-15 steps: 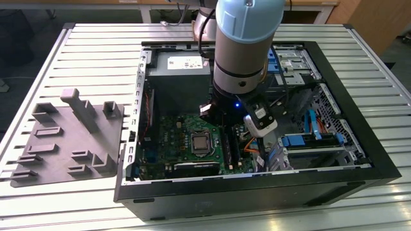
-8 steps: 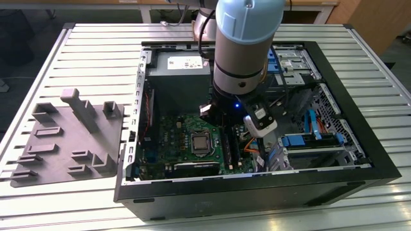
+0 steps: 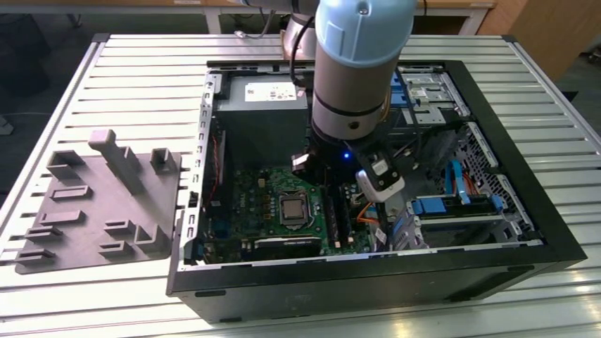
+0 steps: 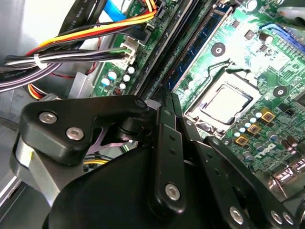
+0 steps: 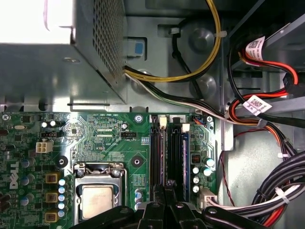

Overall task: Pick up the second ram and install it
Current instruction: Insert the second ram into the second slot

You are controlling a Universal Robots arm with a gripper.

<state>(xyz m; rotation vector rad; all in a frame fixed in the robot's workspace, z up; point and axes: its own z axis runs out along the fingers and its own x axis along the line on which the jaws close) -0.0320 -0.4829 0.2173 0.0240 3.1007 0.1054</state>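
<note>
so: thin dark green memory stick [image 5: 184, 155] standing on edge in the long black sockets [image 5: 157, 157] of the green motherboard [image 5: 105, 138].
black tool [image 5: 167, 193] hangs right over the socket end beside that stick; it is closed, but whether it is gripping something thin cannot be told. silver processor socket [image 5: 97, 200] lies beside the slots. in the exterior view the open black computer case [image 3: 526, 232] sits on the slatted metal desk [image 3: 141, 77], a grey moulded tray [image 3: 94, 204] toward the exterior view's left.

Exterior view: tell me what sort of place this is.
Probably a robotics lab or PC-assembly test bench: an open computer case lies on a slatted metal table, a grey parts fixture sits beside it, and the arm reaches over the motherboard.
</note>
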